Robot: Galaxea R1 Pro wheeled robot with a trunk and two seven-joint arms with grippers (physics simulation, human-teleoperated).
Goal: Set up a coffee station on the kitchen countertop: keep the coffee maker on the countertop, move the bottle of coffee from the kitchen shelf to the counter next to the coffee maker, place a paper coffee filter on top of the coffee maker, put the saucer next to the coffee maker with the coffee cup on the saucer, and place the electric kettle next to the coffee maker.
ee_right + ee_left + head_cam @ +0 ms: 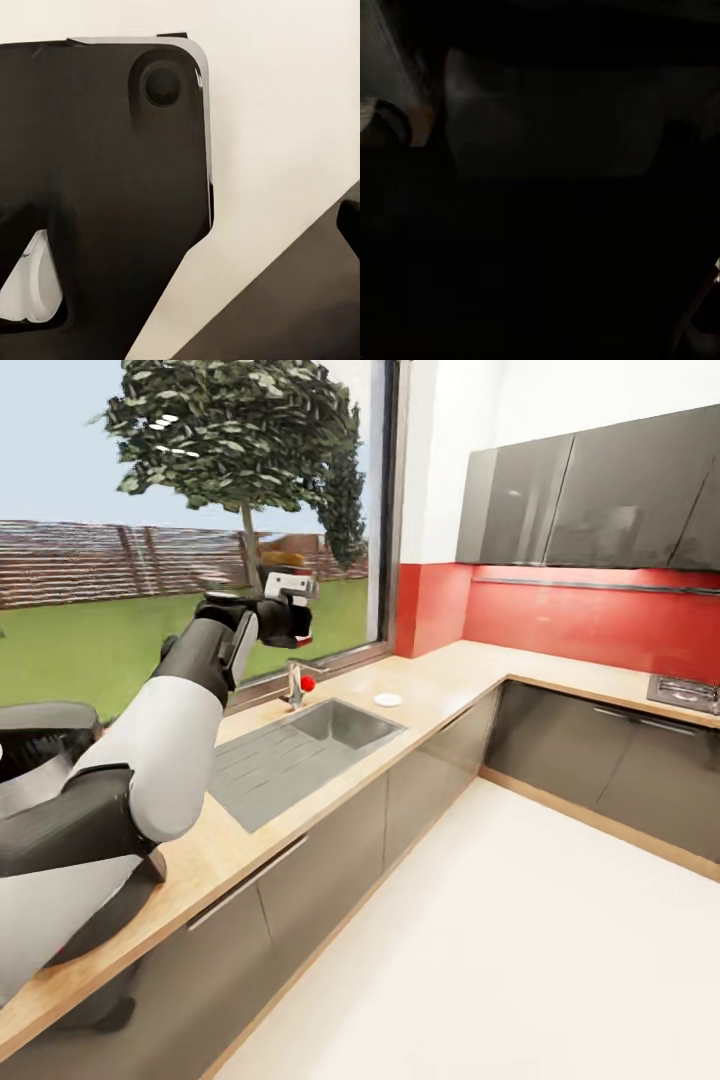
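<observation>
My left arm reaches up over the counter in front of the window. Its gripper [286, 605] is shut around a small upright container with a brown top and a red end, which looks like the bottle of coffee [284, 563]. The left wrist view is almost black, with something close against the camera. A small white saucer [388, 700] lies on the wooden countertop [450, 680] past the sink. The right wrist view looks at a black panel of my own body [97, 187] and pale floor [285, 112].
A steel sink [300, 750] with a faucet [293, 685] and red knob is set into the counter below my left gripper. The counter turns a corner along the red backsplash to a cooktop [685, 692]. Dark wall cabinets [600, 490] hang above. White floor [480, 940] lies on the right.
</observation>
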